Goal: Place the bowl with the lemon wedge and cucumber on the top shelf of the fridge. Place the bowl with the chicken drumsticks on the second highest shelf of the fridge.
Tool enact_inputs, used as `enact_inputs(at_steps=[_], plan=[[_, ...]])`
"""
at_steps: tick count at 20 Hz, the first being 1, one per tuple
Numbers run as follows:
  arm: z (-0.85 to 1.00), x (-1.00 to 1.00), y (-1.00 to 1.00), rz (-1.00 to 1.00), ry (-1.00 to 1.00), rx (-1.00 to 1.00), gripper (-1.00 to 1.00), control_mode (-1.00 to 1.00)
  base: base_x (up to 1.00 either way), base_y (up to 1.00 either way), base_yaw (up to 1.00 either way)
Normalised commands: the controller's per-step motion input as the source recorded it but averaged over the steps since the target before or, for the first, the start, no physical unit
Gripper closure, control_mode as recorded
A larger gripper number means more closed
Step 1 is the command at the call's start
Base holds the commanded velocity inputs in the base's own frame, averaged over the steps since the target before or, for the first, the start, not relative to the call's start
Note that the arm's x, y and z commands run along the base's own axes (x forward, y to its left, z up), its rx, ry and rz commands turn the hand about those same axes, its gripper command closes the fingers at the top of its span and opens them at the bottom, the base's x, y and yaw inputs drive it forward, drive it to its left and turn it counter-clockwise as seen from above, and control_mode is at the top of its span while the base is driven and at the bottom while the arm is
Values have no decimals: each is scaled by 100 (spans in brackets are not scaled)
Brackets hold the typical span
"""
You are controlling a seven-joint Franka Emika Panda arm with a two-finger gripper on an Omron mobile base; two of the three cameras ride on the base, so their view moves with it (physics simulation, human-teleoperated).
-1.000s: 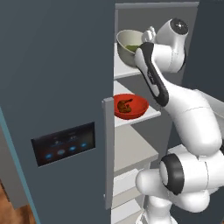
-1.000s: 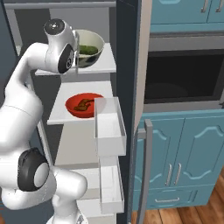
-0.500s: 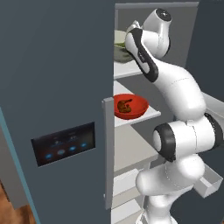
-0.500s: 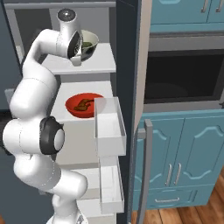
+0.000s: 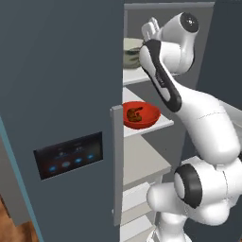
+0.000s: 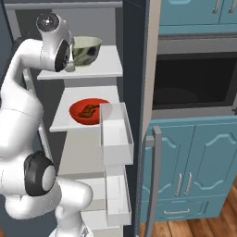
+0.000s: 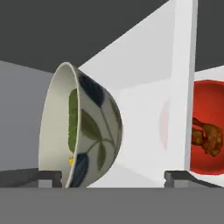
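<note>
— Looking into the open fridge, how many bowls can you count?

— Two. One white bowl with dark leaves painted on it sits on the top shelf, about the middle of it. One red bowl sits on the second shelf, about the middle of it.

— What is in them?

— The white bowl has something green and a tiny yellow bit inside, seen in the hand view. The red bowl has brown chicken pieces; I cannot count them for sure.

— And the gripper?

— One gripper. Its two fingers are spread wide, one on each side of the white bowl, and they do not pinch it. The bowl rests on the shelf by itself.

— Any words to read?

— No letters I can make out. The open left fridge door has one dark panel with four small blue lights. The open right door has two white door bins.
</note>
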Motion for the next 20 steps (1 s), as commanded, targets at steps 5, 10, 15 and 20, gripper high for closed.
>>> enact_inputs(at_steps=[5,10,15,20], plan=[[7,-100,3,-10,-31,0,-100,-100,0,0,0],[11,-100,0,-13,-2,0,-100,-100,0,0,0],[1,-100,-5,-10,-3,0,-100,-100,0,0,0],[22,-100,-28,-5,-7,0,-100,-100,0,0,0]])
